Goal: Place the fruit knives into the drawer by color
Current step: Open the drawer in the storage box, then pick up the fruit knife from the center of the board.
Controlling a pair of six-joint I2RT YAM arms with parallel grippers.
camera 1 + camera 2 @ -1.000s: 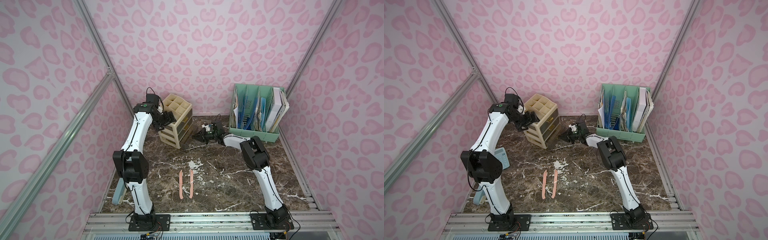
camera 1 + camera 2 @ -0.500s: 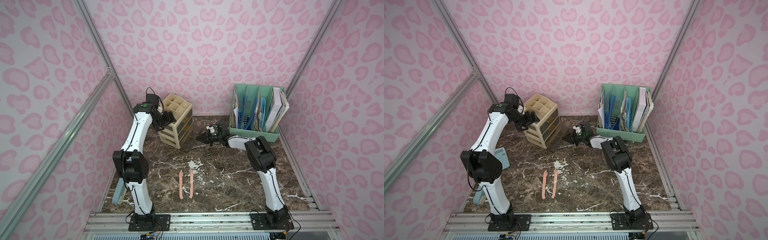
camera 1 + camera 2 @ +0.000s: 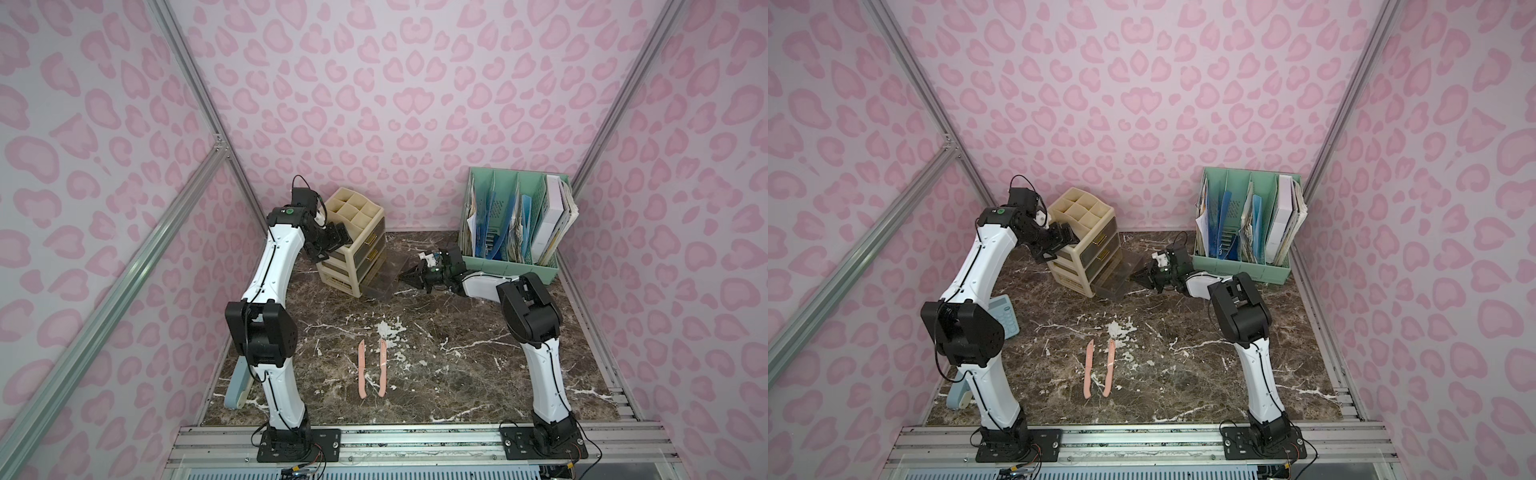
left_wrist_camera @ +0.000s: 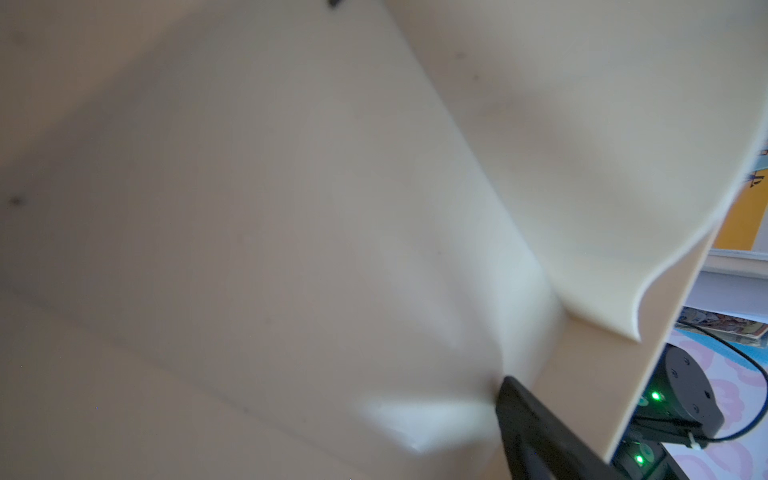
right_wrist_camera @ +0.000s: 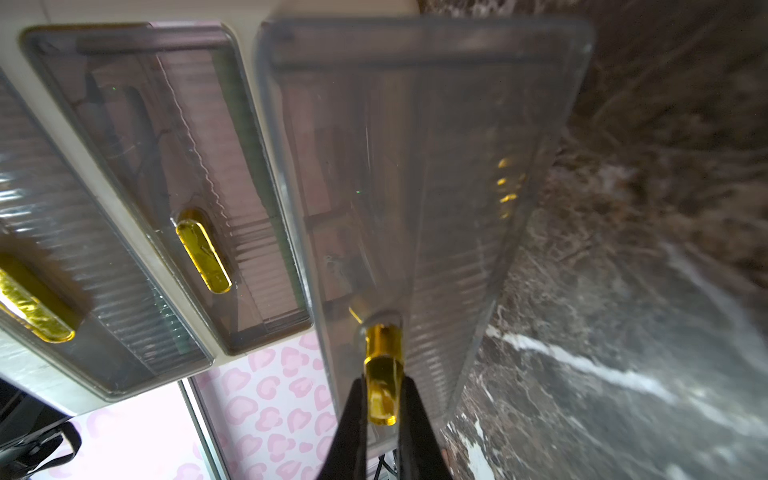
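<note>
Two salmon pink fruit knives (image 3: pixel 362 369) (image 3: pixel 382 368) lie side by side near the front of the marble tabletop (image 3: pixel 457 374). Their tips point toward the back, and they are well apart from both arms.

At the back left stands a cream drawer cabinet (image 3: pixel 330 272) with its bottom drawer (image 3: pixel 380 274) pulled out onto the tabletop. The right hand (image 3: pixel 402 277) is closed tight on that drawer's gold handle (image 5: pixel 382 374), one finger on either side. The right arm reaches low across the front of the green file organizer (image 3: pixel 511 268).

The left hand (image 3: pixel 332 243) is spread wide against the cabinet's side wall. In the left wrist view one finger (image 4: pixel 523 415) touches the cream plastic; I cannot tell whether the hand clamps it.

Through the smoky front of the shut middle drawer (image 5: pixel 166 187), slim dark shapes show, one with a serrated edge; their colour cannot be told.

In a top view a pale blue calculator (image 3: pixel 1003 316) lies behind the left arm's elbow.
</note>
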